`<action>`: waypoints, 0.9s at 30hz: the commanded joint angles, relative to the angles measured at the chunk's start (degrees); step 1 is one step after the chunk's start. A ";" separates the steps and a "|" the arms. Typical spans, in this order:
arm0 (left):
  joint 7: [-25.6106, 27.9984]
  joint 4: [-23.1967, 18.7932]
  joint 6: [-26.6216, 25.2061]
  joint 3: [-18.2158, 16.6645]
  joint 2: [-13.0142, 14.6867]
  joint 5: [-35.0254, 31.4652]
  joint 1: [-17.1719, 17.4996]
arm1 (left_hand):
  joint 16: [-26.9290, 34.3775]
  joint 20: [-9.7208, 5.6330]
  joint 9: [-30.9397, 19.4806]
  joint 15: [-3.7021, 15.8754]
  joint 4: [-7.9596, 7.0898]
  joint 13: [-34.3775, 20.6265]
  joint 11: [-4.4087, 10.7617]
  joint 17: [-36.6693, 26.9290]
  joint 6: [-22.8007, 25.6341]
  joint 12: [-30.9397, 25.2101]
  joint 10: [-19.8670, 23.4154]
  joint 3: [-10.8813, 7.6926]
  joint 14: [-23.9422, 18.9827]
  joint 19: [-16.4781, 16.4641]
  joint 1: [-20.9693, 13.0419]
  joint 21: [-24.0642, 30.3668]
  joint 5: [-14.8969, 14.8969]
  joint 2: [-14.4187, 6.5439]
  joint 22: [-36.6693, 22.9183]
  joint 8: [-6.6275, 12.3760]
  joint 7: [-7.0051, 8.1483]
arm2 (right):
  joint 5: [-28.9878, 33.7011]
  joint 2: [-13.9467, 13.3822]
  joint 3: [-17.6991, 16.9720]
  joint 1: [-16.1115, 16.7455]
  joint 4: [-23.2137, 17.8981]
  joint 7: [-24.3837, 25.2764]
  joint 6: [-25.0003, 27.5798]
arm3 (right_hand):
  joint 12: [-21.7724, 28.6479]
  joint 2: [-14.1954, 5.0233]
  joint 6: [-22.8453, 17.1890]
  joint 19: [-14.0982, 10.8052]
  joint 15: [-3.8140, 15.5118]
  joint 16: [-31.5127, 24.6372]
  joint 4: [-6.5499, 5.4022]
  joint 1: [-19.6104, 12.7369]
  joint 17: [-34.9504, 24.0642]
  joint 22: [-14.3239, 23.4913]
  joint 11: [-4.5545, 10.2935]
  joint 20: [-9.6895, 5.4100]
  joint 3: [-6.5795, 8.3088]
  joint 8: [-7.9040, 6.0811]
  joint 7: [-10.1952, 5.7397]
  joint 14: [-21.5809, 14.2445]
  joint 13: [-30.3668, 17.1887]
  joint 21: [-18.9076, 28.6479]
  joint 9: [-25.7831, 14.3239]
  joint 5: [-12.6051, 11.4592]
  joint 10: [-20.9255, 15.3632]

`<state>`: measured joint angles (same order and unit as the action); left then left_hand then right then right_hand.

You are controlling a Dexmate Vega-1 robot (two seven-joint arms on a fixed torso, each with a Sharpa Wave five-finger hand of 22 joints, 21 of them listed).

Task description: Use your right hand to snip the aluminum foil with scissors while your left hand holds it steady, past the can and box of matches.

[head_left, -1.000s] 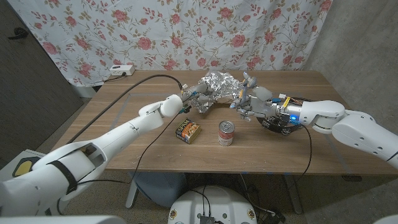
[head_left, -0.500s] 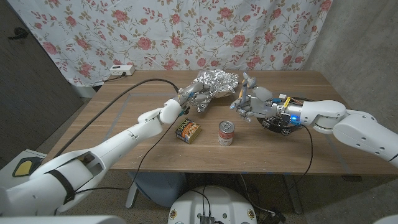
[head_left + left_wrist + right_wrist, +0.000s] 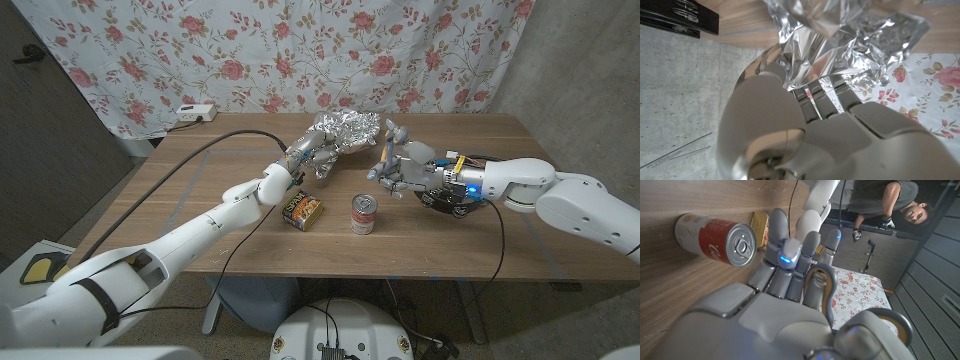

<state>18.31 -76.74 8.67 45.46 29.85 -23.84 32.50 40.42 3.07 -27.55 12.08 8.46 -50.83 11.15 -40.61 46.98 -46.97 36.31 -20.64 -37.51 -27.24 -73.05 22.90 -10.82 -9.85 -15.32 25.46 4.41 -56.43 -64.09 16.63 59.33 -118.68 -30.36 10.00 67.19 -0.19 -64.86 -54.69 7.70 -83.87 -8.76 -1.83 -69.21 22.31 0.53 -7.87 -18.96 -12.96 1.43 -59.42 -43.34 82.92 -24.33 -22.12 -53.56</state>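
The wooden tabletop (image 3: 200,215) stands in front of a floral curtain (image 3: 270,50), with a white power strip (image 3: 194,113) at its far left edge and a black cable (image 3: 215,145) running across its left side. The left arm (image 3: 190,235) reaches over it from the near left, the right arm (image 3: 570,200) from the right.

The crumpled aluminum foil (image 3: 345,130) sits at the far middle of the tabletop, beyond the other items. The left robot hand (image 3: 305,155) grips its left edge, fingers (image 3: 812,97) closed into the shiny folds in the left wrist view.

The right robot hand (image 3: 400,165) is just right of the foil, its fingers curled around the grey handle loops of the scissors (image 3: 825,287); whether the blades touch the foil cannot be told. A dark round object (image 3: 450,200) lies under the right wrist.

Nearer the robot, the red-labelled can (image 3: 364,214) stands upright, and the box of matches (image 3: 301,210) lies just left of it, apart from it.

In the right wrist view, a person (image 3: 880,205) stands in the background
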 commanded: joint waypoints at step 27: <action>7.27 3.05 -0.38 3.89 -1.12 -9.74 -4.21 | -1.23 -0.42 0.15 1.31 -0.02 0.56 -0.08 -0.09 2.94 0.94 1.04 -0.64 -2.91 -0.81 -0.51 1.25 -0.68 0.79 -0.47 1.03 -0.45 | 1.97 -0.72 4.92 -5.99 -1.42 -3.36 6.31 | 1.00 0.34 4.97 0.37 4.40 2.52 0.09 -0.45 0.38 -0.36 -0.25 -3.14 -0.28 0.36 5.80 1.36 0.01 0.24 0.86 0.39 0.89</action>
<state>23.67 -74.98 7.85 47.60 28.88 -29.89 30.05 39.49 2.66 -27.32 12.28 8.46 -50.14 11.05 -40.62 49.34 -46.09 36.86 -20.95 -38.92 -27.65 -73.34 23.74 -11.26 -9.55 -15.59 26.35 4.10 -55.24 -64.35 20.04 55.44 -119.25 -32.59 13.95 67.86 -0.17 -64.86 -54.60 8.22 -81.72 -8.76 -1.84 -68.76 21.78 0.42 -7.77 -18.95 -12.49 1.43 -59.23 -43.24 82.92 -23.37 -21.67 -52.83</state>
